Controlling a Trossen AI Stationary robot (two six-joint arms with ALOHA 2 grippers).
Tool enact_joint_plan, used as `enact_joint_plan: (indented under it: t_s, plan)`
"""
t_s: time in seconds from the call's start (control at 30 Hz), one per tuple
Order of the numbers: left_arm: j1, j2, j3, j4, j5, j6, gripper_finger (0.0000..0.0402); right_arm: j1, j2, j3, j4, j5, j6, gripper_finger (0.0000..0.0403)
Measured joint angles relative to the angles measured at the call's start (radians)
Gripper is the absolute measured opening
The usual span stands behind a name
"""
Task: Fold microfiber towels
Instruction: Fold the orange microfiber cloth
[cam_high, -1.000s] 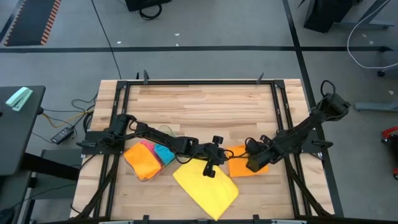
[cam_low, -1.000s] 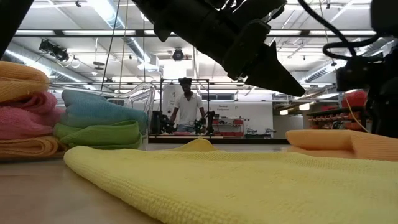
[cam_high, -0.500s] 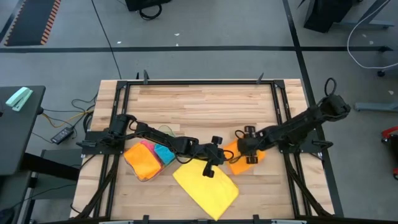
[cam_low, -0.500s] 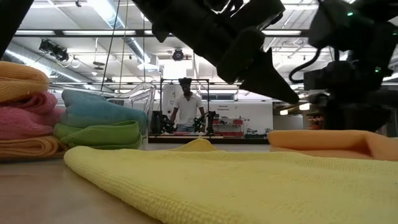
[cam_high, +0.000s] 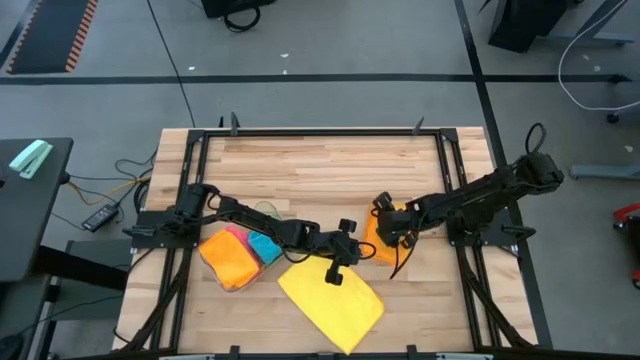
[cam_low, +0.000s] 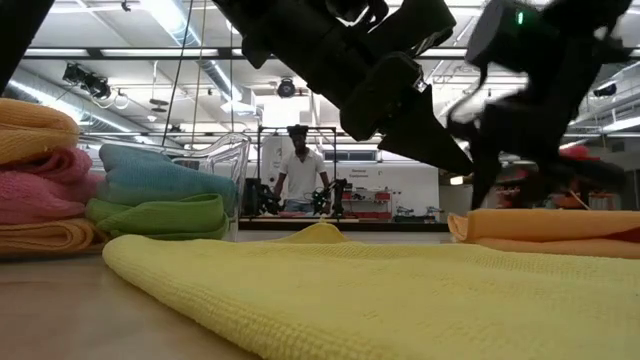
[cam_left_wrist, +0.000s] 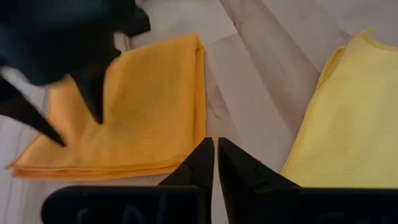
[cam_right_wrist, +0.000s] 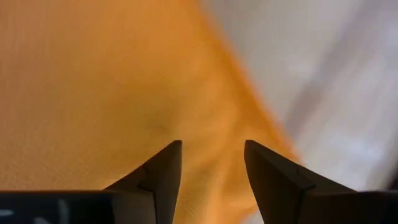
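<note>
Several towels (cam_low: 60, 190) sit folded in a stack at the table's left; one orange towel (cam_left_wrist: 130, 106) lies folded right of centre and the yellow towel (cam_high: 330, 297) lies flat and folded in half near the front edge, long axis diagonal, one corner toward the front. Right gripper (cam_high: 385, 222) hovers over the orange towel, fingers spread and empty. Left gripper (cam_high: 338, 268), fingers pressed together, hangs between the two, so yellow looks next.

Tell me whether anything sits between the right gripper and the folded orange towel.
Nothing visible does. The right gripper, fingers open, hangs directly over the folded orange towel with only cloth ahead of it. The left gripper is shut beside that towel, not in between.
</note>
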Motion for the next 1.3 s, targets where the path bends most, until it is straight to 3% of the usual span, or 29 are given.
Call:
enact_joint_plan:
  t_s: [0.1,0.23,0.33,0.43,0.53,0.67,0.87,1.07,1.17,1.3]
  plan:
    - [0.0,0.0,0.0,-0.002,0.0,0.0,0.0028,0.039,-0.016,0.061,-0.045,0.012,0.13,0.0174]
    - [0.0,0.0,0.0,-0.01,0.0,0.0,0.002,0.079,-0.018,0.094,-0.013,-0.022,0.46,0.0164]
    - [0.0,0.0,0.0,-0.024,0.0,0.0,0.0016,0.106,-0.018,0.041,0.106,-0.079,0.668,0.0161]
    - [0.0,0.0,0.0,-0.03,0.0,0.0,0.0014,0.163,-0.018,-0.064,0.359,-0.092,0.76,0.0161]
    - [0.0,0.0,0.0,-0.037,0.0,0.0,0.0016,0.229,-0.018,-0.169,0.55,-0.015,0.798,0.0161]
    - [0.0,0.0,0.0,-0.045,0.0,-0.001,0.0023,0.293,-0.018,-0.242,0.642,0.102,0.857,0.0161]
    - [0.0,0.0,0.0,-0.044,0.0,0.0,0.0019,0.307,-0.018,-0.337,0.636,0.094,1.013,0.0161]
    - [0.0,0.0,0.0,-0.044,0.0,-0.001,0.0013,0.309,-0.02,-0.259,0.605,0.07,0.949,0.0161]
    - [0.0,0.0,0.0,-0.047,0.0,-0.002,0.002,0.309,-0.022,-0.182,0.493,0.07,0.93,0.0161]
    - [0.0,0.0,0.0,-0.066,-0.001,-0.002,0.0028,0.309,-0.028,-0.087,0.219,0.058,1.01,0.0161]
